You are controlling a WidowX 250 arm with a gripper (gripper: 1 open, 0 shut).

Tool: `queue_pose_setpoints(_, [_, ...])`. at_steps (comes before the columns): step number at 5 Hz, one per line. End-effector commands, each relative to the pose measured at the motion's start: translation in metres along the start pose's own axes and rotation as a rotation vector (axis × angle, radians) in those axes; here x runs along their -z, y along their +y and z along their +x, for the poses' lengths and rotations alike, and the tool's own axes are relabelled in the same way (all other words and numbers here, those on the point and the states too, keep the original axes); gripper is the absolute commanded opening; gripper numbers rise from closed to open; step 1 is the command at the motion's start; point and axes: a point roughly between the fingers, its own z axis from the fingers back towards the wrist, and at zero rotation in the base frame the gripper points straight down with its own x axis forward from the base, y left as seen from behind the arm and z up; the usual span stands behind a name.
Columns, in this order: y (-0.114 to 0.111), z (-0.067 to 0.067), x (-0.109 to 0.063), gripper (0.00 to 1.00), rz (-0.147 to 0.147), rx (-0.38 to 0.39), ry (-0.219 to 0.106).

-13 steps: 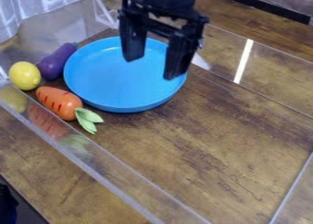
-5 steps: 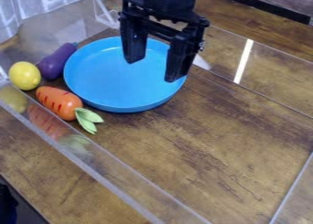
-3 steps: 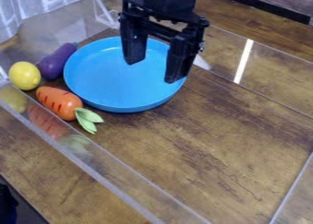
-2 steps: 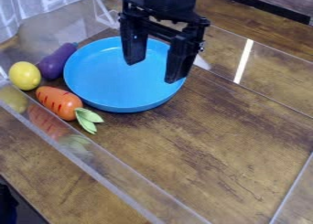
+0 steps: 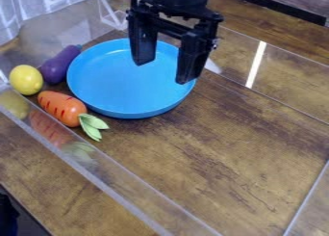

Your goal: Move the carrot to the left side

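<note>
- Carrot (image 5: 61, 106): the orange toy with darker ridges lies on its side on the wooden table (image 5: 213, 168), at the left of the scene. Its green leaves (image 5: 92, 126) point right and toward the near side.
- Clear wall (image 5: 96, 170): a transparent panel runs diagonally along the near left, passing just beside the carrot; a faint orange reflection shows in it.
- Blue plate (image 5: 125, 86): the round dish sits just to the right of the carrot, flat on the table, with nothing lying on the part of it that I can see.
- Eggplant (image 5: 60, 64): the purple toy lies beyond the carrot, beside the left rim of the plate.
- Yellow toy (image 5: 26, 80): the lemon-like piece rests to the left of the eggplant, at the far left of the carrot.
- My pincer (image 5: 166, 65): its two dark fingers are spread wide apart above the far part of the plate, pointing down, and I pinch nothing between them. The carrot lies to the left of them and nearer, well apart from both.
- Light strip (image 5: 256, 65): a narrow bright band shows on the far right of the table.
</note>
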Motion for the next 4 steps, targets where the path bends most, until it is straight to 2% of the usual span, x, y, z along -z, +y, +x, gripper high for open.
queue_pose_setpoints(1, [0.006,0.001,-0.031,1.00,-0.002,-0.013,-0.099])
queue_pose_setpoints(4, [0.010,0.010,-0.019,1.00,0.001,-0.012,-0.088])
